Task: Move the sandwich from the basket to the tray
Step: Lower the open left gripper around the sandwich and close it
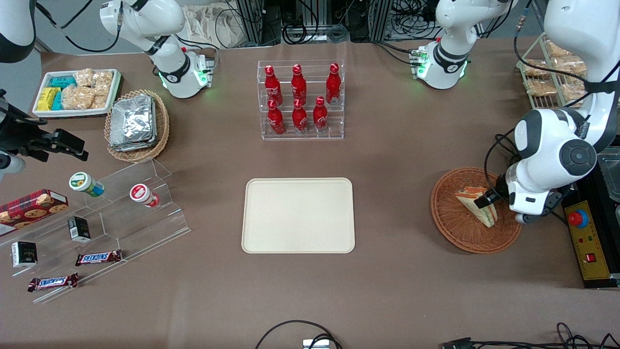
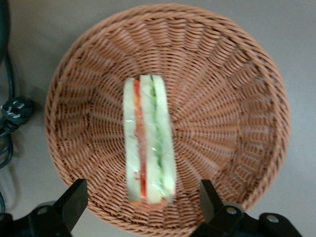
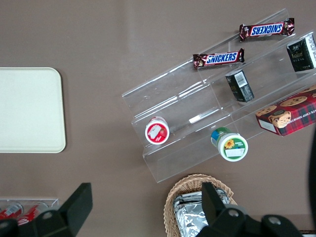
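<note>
Left wrist view, spread-fingered end effector [image 2: 140,202] straddling clear-wrapped triangular sandwich [image 2: 148,145], ribbed round wicker basket [image 2: 222,98], smooth flat tray [image 1: 298,215] out of view.

It was a robotics lab staged like a shop counter: Franka arm bases [image 1: 184,72] bolted to a brown-covered table [image 1: 397,281], cables [image 1: 310,24] tangled along its edge, an emergency-stop box [image 1: 586,242], cola bottles [image 1: 300,99] and Snickers bars [image 1: 98,257] on acrylic racks.
</note>
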